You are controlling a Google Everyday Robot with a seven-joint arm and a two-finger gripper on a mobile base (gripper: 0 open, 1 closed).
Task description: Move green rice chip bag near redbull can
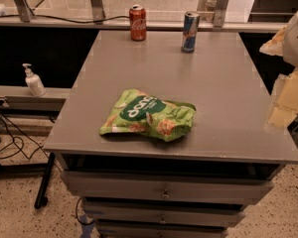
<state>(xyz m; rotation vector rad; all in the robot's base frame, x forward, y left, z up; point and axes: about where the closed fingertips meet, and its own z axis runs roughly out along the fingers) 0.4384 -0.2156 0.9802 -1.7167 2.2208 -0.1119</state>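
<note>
Three things sit on the gray table: the green rice chip bag lies crumpled near the front edge, a little left of the middle, while the redbull can stands upright at the far edge, well apart from the bag, with a red cola can upright to its left. Beyond the table's right side hangs the gripper, a pale shape at the far right, well apart from the bag; it is spread open. Drawers run below the tabletop.
</note>
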